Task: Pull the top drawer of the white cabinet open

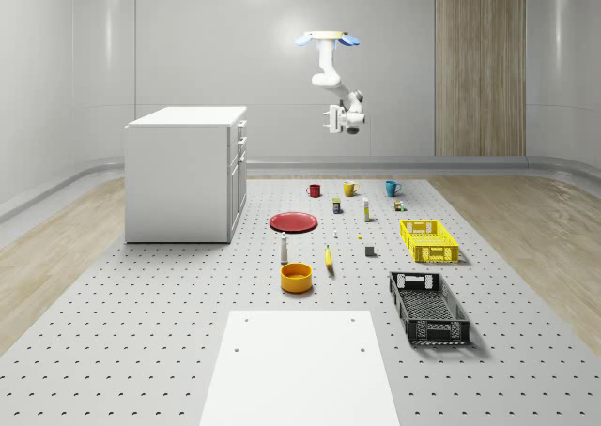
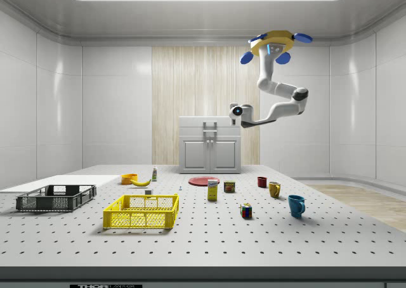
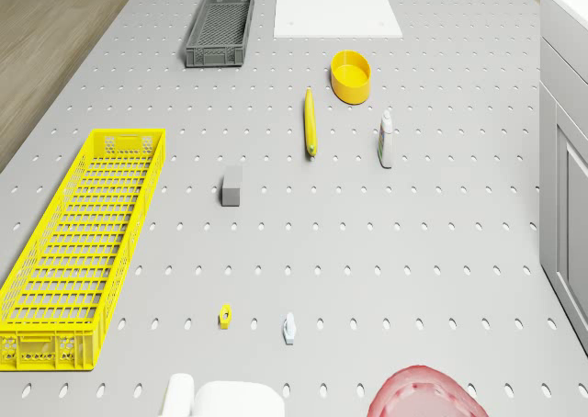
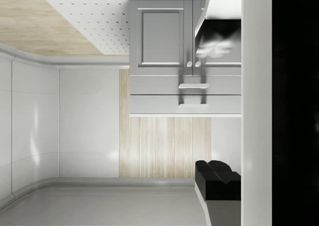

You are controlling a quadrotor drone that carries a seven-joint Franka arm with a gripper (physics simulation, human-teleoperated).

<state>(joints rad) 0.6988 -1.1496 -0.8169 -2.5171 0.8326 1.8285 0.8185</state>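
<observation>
Left of centre in the whole-scene view: the white cabinet (image 1: 178, 177), set on the perforated floor (image 1: 141, 332) with its front turned toward the picture's right, so open to an approach from that side.

Upper middle of that view: the drone (image 1: 329, 39), hovering high over the far end of the floor, above the row of mugs (image 1: 349, 189) and well apart from the cabinet. Probably kept at that height to bring the arm level with the cabinet's top.

Below it, the arm (image 1: 327, 74), bent down and across so as to aim the gripper (image 1: 334, 118) at the cabinet front. Cannot tell whether spread or pressed together; out in free air, touching nothing.

Shut and flush just under the cabinet's top: the top drawer (image 4: 154, 104), its handle (image 4: 193, 105) untouched. Judged an approach stage, with all the pulling to come.
</observation>
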